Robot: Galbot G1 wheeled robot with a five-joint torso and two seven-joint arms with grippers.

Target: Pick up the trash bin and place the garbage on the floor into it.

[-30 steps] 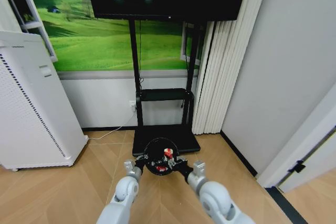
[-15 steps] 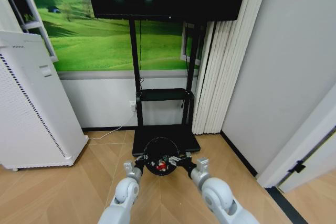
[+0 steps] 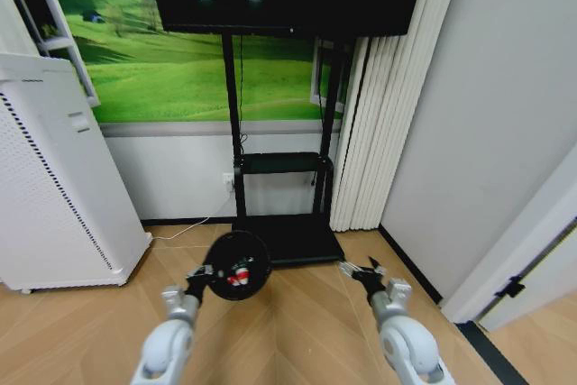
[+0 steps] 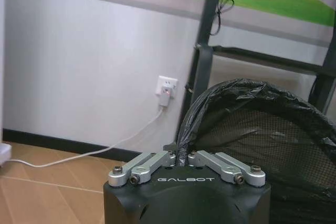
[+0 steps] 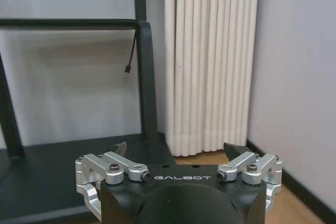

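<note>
Head view: trash bin (image 3: pixel 236 265) in left hand (image 3: pixel 200 271), rim pinched.

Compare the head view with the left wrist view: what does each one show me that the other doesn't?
Head view alone: red-and-white garbage lying inside the trash bin, the open right gripper off to the right with nothing in it, the white appliance, and the curtain.

Left wrist view alone: the left gripper pinched shut on the bin's rim and black liner, plus a wall socket with a white cable.

Both: the bin in the left gripper, the black stand, the green wall picture, the wood floor.
</note>
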